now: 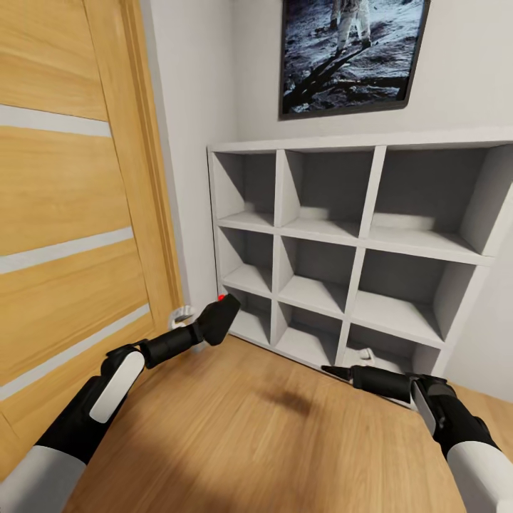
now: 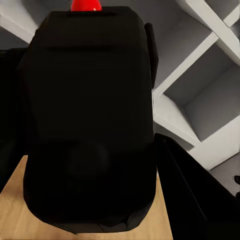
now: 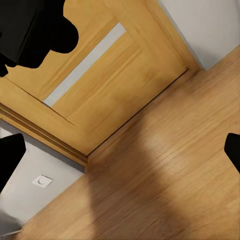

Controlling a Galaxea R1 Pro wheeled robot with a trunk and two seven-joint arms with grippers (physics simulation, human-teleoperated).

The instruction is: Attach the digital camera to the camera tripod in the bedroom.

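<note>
The digital camera (image 1: 219,318), a chunky black body with a red button (image 1: 221,297) on top, hangs above the wood floor in front of the shelf's lower left corner. My left gripper (image 1: 214,324) is shut on it. In the left wrist view the digital camera (image 2: 90,125) sits close up between dark fingers (image 2: 185,190). My right gripper (image 1: 335,371) hovers low at the right, pointing left, open, with its fingertips (image 3: 10,155) far apart and nothing between them. The camera tripod is out of view.
A white cube shelf (image 1: 360,242) stands against the grey wall ahead, with a small white item (image 1: 365,353) in a bottom cell. A wood door (image 1: 64,214) takes up the left side. A framed moon picture (image 1: 349,50) hangs above. Light wood floor (image 1: 249,442) lies below my arms.
</note>
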